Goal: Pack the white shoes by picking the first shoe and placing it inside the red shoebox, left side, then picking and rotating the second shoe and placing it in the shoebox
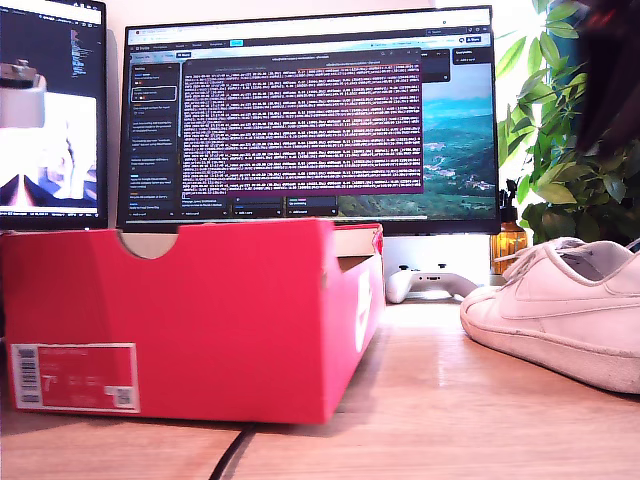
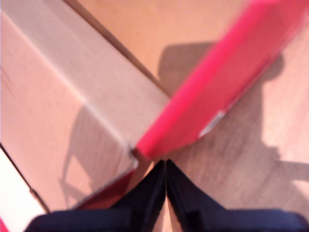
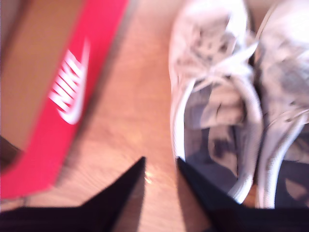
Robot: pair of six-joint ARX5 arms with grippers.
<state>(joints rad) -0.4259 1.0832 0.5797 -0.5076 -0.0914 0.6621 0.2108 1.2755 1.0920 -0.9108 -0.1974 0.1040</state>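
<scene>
The red shoebox [image 1: 200, 310] stands open on the wooden desk at the exterior view's left, barcode label facing the camera. One white shoe [image 1: 570, 300] lies on the desk at that view's right. My first gripper [image 2: 165, 166] is shut with nothing between its fingers, hovering over a corner of the red shoebox [image 2: 227, 82] and its brown inside. My second gripper [image 3: 161, 162] is open above bare desk, between the red shoebox [image 3: 43, 145] and the nearer white shoe [image 3: 207, 63]. A second white shoe [image 3: 289, 72] lies right beside the first. Both wrist views are blurred.
A large monitor [image 1: 310, 120] and a second screen [image 1: 50, 110] stand behind the box. A white game controller [image 1: 430, 283], an amber bottle [image 1: 508, 243] and a leafy plant [image 1: 570, 150] sit at the back. A black cable [image 1: 232, 455] runs under the box front.
</scene>
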